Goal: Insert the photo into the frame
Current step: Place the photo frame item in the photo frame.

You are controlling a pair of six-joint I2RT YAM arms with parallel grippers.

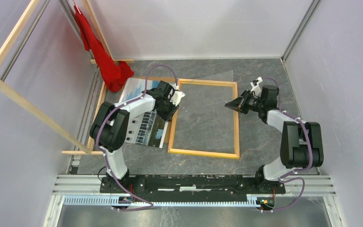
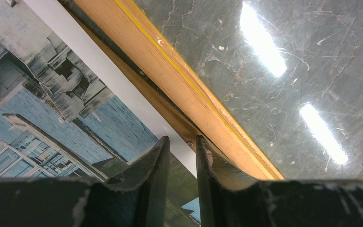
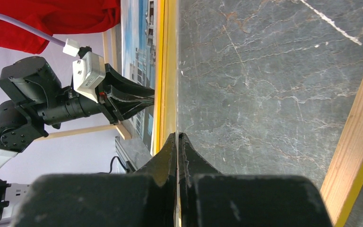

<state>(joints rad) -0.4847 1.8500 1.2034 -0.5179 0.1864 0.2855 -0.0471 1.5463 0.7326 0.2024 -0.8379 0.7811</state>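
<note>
The frame [image 1: 203, 152] lies flat mid-table with its light wood back up; its yellow edge shows in the left wrist view [image 2: 170, 71] and the right wrist view [image 3: 168, 71]. The photo [image 1: 146, 132] lies picture-up just left of it on the brown backing board [image 2: 170, 106], and shows close up in the left wrist view [image 2: 38, 109]. My left gripper [image 1: 174, 105] hovers over the photo's white right border beside the frame, its jaws [image 2: 183, 138] a narrow gap apart and holding nothing. My right gripper [image 1: 228, 105] is shut [image 3: 177, 135] on the thin clear sheet [image 1: 217, 77] over the frame.
A red cloth [image 1: 101, 52] hangs at the back left, reaching down to the table near the photo's far corner. Wooden rails [image 1: 23, 101] run along the left side. White walls close in the back and right. The arm bases stand on the rail [image 1: 194, 182] at the near edge.
</note>
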